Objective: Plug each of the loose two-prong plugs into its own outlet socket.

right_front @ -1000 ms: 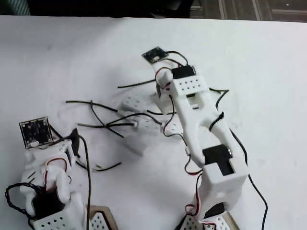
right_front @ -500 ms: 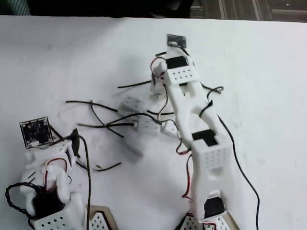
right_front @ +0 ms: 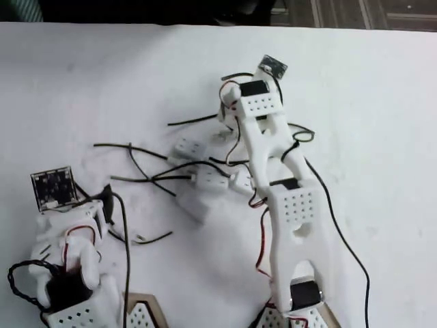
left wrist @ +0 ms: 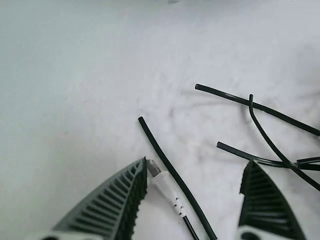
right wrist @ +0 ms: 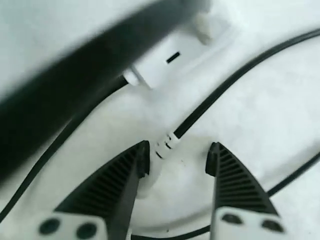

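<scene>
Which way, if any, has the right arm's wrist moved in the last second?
Yes. In the high view its wrist camera board has swung right and farther up the table, away from the white socket block.

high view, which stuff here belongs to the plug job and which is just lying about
Job: outlet sockets; one plug inside the open right claw; another plug by the open left claw; black cords.
Lying about: wooden base plates, white table.
</scene>
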`<state>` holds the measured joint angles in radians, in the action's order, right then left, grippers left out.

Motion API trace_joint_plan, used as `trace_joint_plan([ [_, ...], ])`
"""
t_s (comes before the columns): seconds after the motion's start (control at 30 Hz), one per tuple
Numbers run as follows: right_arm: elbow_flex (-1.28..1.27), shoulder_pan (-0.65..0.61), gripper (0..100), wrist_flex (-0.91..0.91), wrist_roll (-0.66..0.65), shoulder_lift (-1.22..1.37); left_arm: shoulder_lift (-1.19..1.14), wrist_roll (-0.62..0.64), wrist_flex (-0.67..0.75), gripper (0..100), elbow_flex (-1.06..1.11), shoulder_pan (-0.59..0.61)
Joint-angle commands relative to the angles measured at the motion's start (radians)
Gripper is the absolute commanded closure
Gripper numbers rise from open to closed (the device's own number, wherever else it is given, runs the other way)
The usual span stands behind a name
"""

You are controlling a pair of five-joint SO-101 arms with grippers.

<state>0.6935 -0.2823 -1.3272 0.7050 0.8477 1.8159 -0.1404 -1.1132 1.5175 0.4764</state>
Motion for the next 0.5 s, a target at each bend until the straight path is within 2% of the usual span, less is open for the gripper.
trace_joint_plan([
  [0.0, 0.066, 0.001, 81.1, 0.010, 0.008, 0.013, 0.007, -0.009, 0.023, 69, -0.006, 0.001],
  [0.47, 0.184, -0.059, 82.7, 0.004, 0.008, 0.116, 0.007, -0.009, 0.023, 69, -0.006, 0.001],
])
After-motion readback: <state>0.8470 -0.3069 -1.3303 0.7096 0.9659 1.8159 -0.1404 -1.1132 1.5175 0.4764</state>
